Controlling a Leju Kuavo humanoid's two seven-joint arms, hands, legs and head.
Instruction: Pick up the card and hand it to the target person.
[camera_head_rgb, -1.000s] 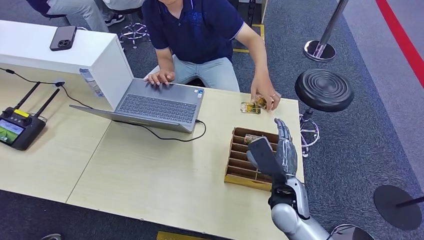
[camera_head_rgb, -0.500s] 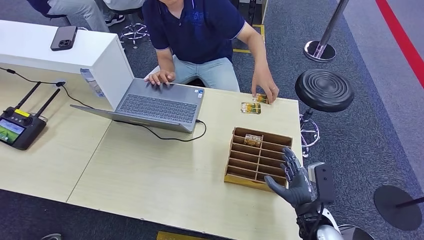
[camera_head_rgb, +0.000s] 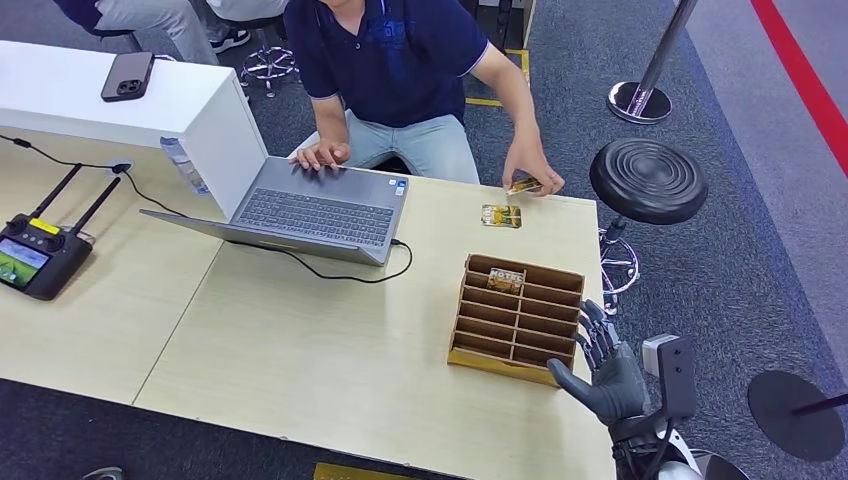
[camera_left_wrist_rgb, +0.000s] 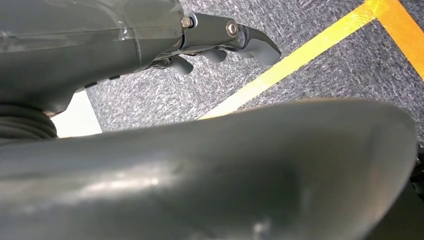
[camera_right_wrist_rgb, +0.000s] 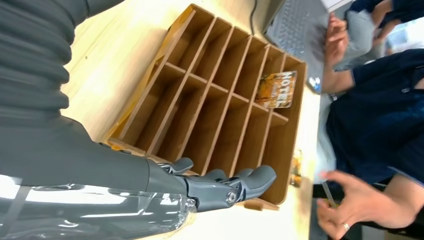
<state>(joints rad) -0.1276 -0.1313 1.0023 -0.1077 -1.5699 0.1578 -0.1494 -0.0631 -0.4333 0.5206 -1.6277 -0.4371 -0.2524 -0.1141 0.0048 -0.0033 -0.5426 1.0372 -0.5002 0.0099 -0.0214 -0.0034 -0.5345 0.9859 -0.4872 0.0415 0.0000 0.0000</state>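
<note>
A wooden slotted box (camera_head_rgb: 515, 315) stands near the table's right edge, with a yellow card (camera_head_rgb: 506, 279) upright in its far slot. The same card (camera_right_wrist_rgb: 280, 89) stands in the box (camera_right_wrist_rgb: 215, 100) in the right wrist view. A second card (camera_head_rgb: 501, 216) lies flat on the table beyond the box. The seated person's hand (camera_head_rgb: 530, 168) pinches a third card (camera_head_rgb: 523, 186) just above the table's far edge. My right hand (camera_head_rgb: 605, 375) hovers open and empty by the box's near right corner, fingers (camera_right_wrist_rgb: 230, 182) spread. My left hand (camera_left_wrist_rgb: 220, 47) hangs over the carpet, holding nothing.
An open laptop (camera_head_rgb: 315, 205) with a black cable sits in front of the person. A white box (camera_head_rgb: 150, 110) carries a phone (camera_head_rgb: 126, 76). A remote controller (camera_head_rgb: 40, 255) lies at the left. A black stool (camera_head_rgb: 647, 180) stands beside the table's right edge.
My right hand has drawn back from above the box to its near right corner and sunk lower. The person has lifted one card off the table.
</note>
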